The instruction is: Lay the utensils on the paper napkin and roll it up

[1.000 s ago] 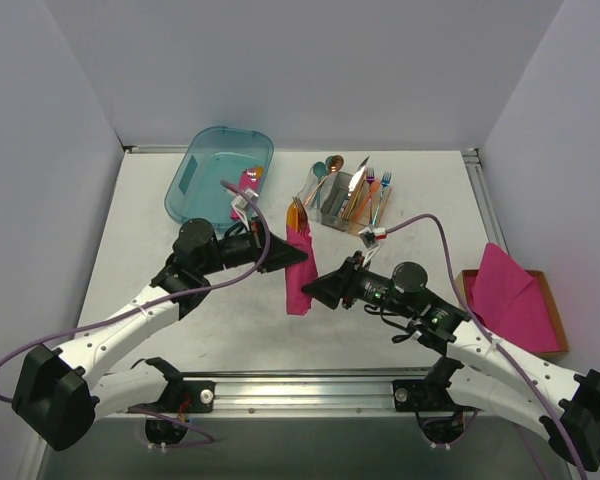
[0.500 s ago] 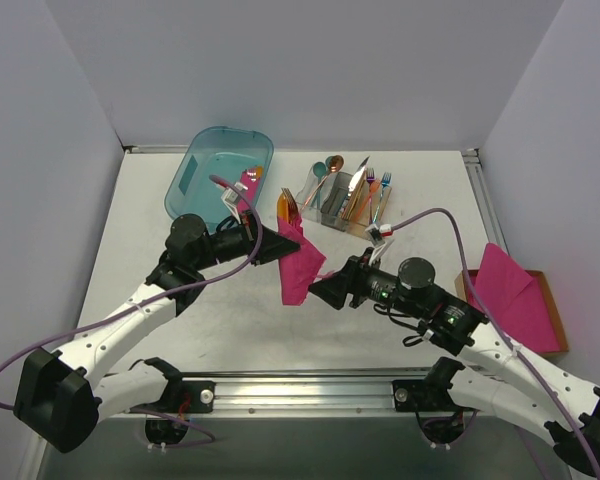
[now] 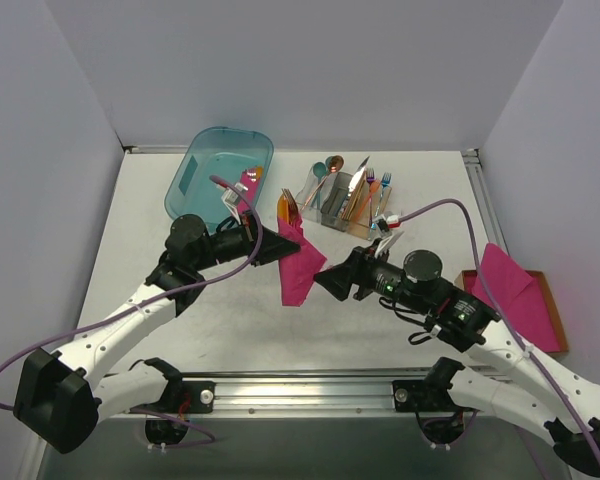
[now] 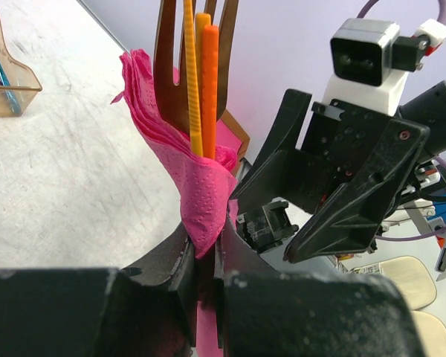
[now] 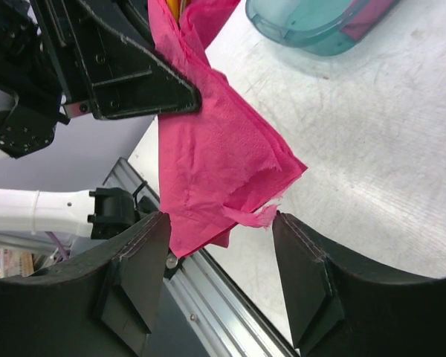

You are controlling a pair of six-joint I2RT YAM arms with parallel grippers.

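Left gripper (image 4: 207,256): pinched tight on paper napkin (image 4: 205,190).
Utensils (image 4: 199,82): copper fork and handles standing inside the wrap.
Right gripper (image 5: 219,223): jaws wide, napkin's loose end between, seemingly untouched.

Overhead camera, fixed high behind the near edge, looks down over the whole table (image 3: 225,312). Left wrist camera faces the right gripper (image 4: 271,223) at close range; right wrist camera looks back at the left gripper (image 3: 283,248). All three take in the paper napkin (image 3: 298,270).
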